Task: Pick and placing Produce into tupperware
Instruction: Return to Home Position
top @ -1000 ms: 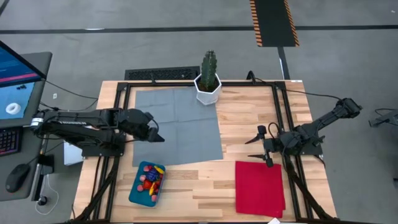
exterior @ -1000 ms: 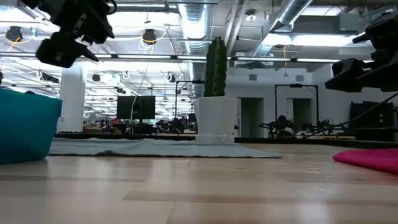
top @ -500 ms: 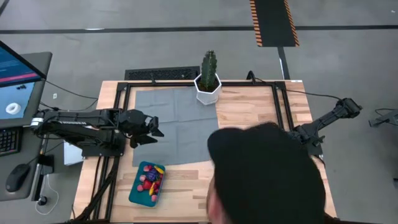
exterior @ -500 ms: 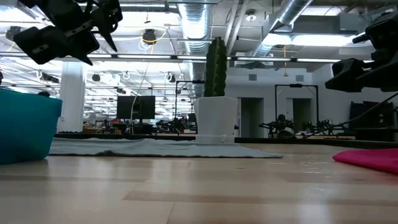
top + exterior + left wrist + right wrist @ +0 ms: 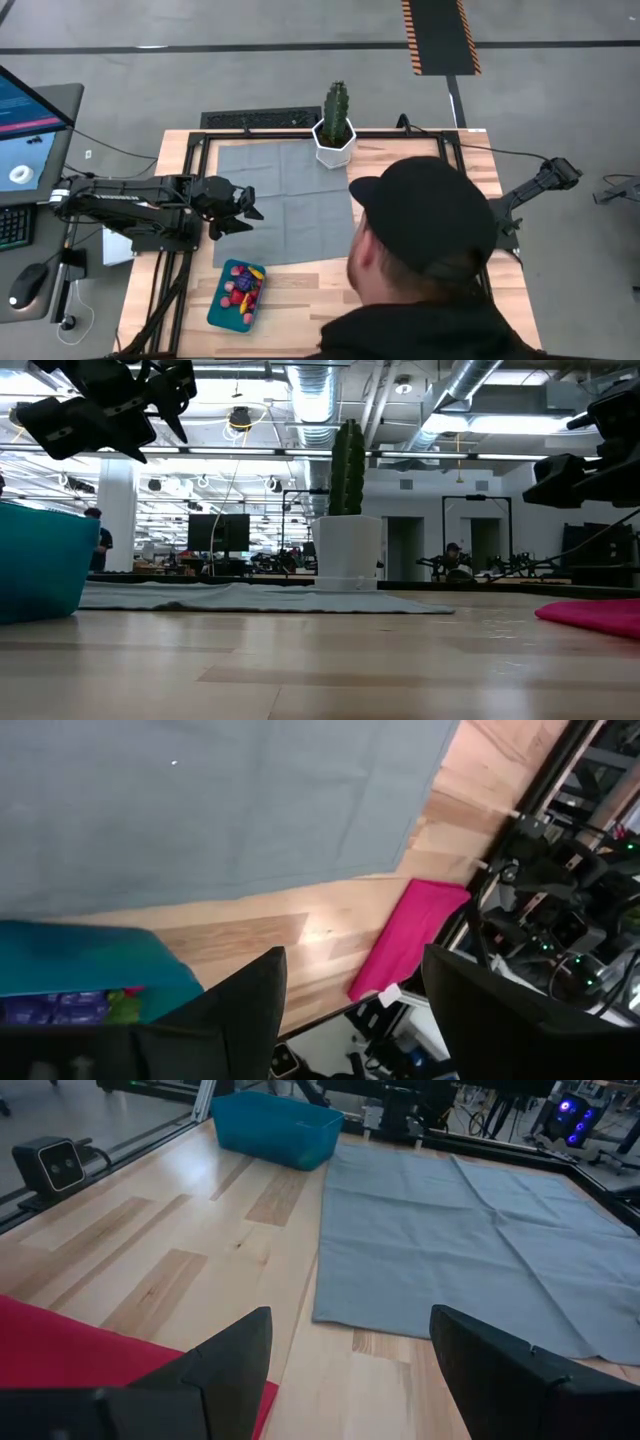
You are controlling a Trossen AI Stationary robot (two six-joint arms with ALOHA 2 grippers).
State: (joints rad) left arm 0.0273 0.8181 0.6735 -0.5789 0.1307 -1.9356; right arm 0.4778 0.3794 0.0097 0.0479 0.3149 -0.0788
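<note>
Left arm [image 5: 150,195] is holding still near the tupperware [image 5: 216,312] of produce [image 5: 240,288], both jaws gaping empty, as a person [image 5: 430,230] is leaning in: task seemingly done.

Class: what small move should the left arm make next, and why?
Probably draw back toward its base at the table's left edge. The left tool hangs open and empty above the grey mat, the produce lies in the tupperware, and a person leans over the table's right side, hiding the right tool, open in its wrist view.
</note>
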